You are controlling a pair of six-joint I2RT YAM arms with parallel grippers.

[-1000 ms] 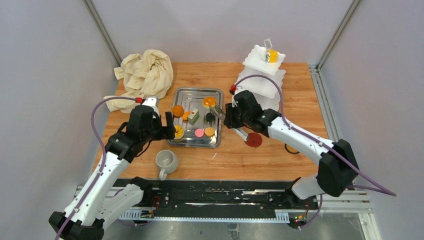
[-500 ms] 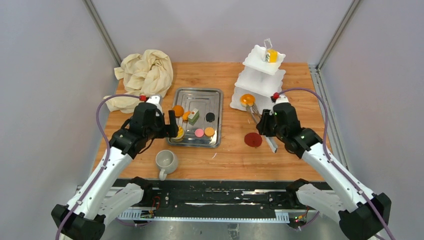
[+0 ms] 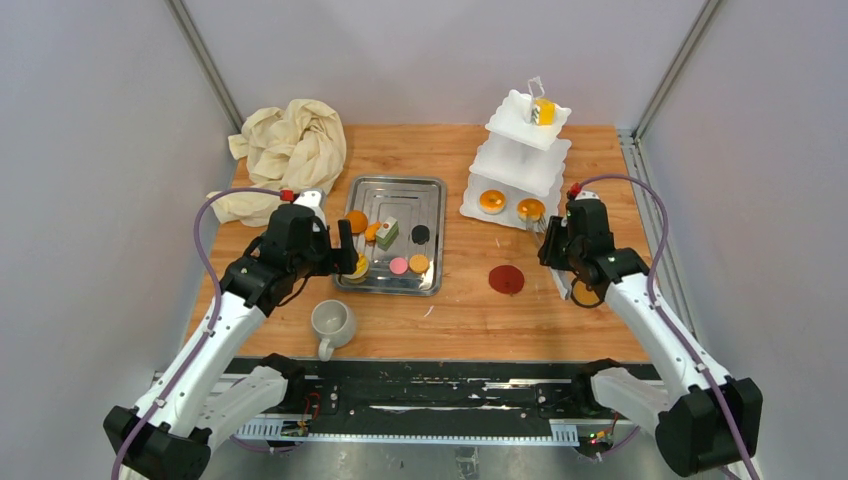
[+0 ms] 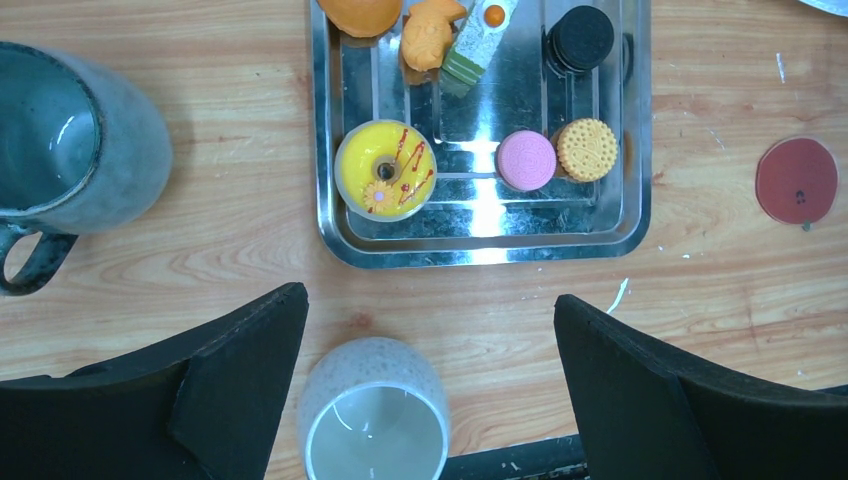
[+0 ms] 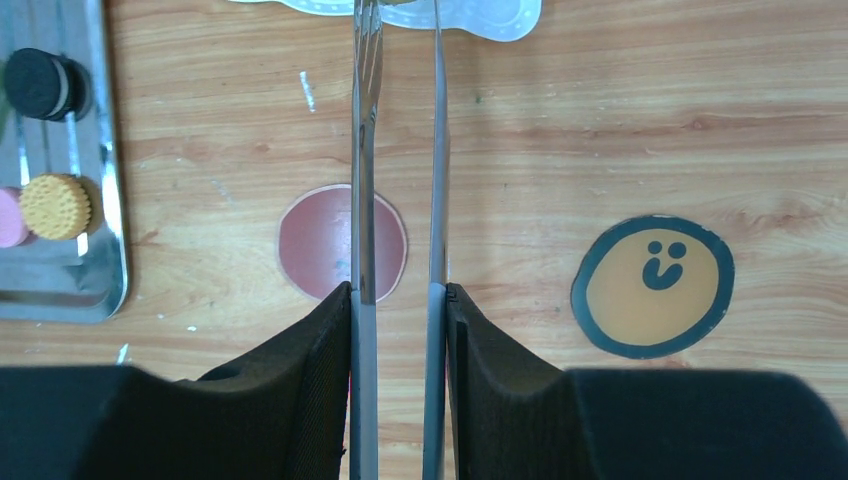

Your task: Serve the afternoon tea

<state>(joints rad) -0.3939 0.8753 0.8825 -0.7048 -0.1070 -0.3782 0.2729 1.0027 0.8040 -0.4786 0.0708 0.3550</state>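
The white three-tier stand (image 3: pixel 520 160) holds a yellow cake (image 3: pixel 543 111) on top and two orange tarts (image 3: pixel 491 201) (image 3: pixel 530 209) on its bottom tier. My right gripper (image 3: pixel 556 245) (image 5: pixel 398 290) is shut on steel tongs (image 5: pixel 362 150), whose tips reach the right tart; whether they still pinch it is hidden. My left gripper (image 3: pixel 345 250) (image 4: pixel 430 305) is open and empty over the off-white mug (image 4: pixel 375 420) (image 3: pixel 333 322), near the tray's front edge. The grey mug (image 4: pixel 60 150) stands left of the tray. A yellow doughnut (image 4: pixel 385 170), pink (image 4: pixel 527 160), black (image 4: pixel 582 38) and green-layered (image 4: pixel 465 60) cakes lie in the tray.
The steel tray (image 3: pixel 432 190) lies at mid-table. A crumpled cream cloth (image 3: pixel 290 145) is at the back left. A red disc (image 3: pixel 507 279) and a yellow smiley coaster (image 5: pixel 655 285) lie flat on the wood near my right arm.
My right arm swung right from the tray to the stand with the tongs. An orange tart left the tray, and a second tart now shows on the bottom tier. The left arm barely moved.
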